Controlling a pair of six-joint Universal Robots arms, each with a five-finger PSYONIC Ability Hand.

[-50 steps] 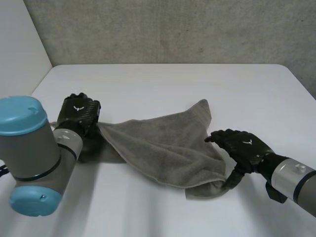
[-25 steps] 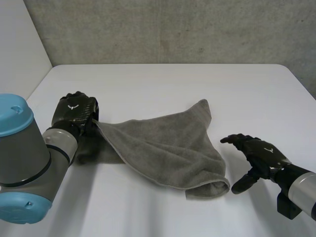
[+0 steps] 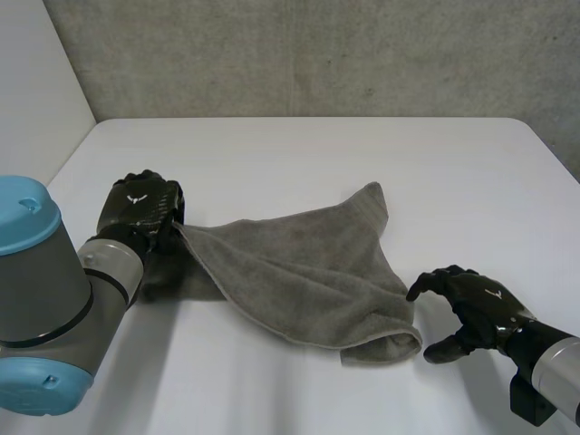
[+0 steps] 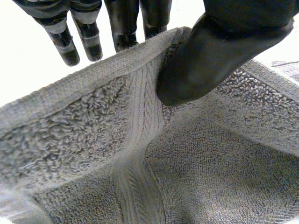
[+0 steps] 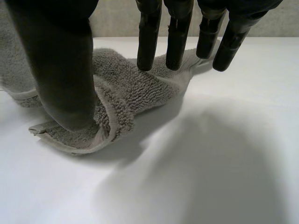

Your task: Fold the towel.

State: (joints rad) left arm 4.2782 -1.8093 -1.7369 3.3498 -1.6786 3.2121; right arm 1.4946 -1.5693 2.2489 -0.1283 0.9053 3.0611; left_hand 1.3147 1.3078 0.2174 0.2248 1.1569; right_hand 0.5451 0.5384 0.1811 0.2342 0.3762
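A grey towel [image 3: 308,272] lies bunched and partly doubled over on the white table [image 3: 381,154]. My left hand [image 3: 140,210] is at its left corner, shut on the hem. In the left wrist view the thumb [image 4: 210,56] presses the towel's edge [image 4: 117,70] against the fingers [image 4: 79,37]. My right hand [image 3: 478,306] hovers just right of the towel's near right corner [image 3: 390,344], open with its fingers a little curved. In the right wrist view its thumb [image 5: 60,74] stands in front of that rolled corner [image 5: 126,98] and the fingers [image 5: 177,37] hang above the cloth, holding nothing.
A grey wall [image 3: 317,54] runs behind the table's far edge, and a pale wall [image 3: 36,91] stands at the left. Bare tabletop lies beyond the towel and in front of it.
My right hand left the towel's right edge, drew back to the right, then came in again beside the near right corner with its fingers curving. The left hand kept its grip.
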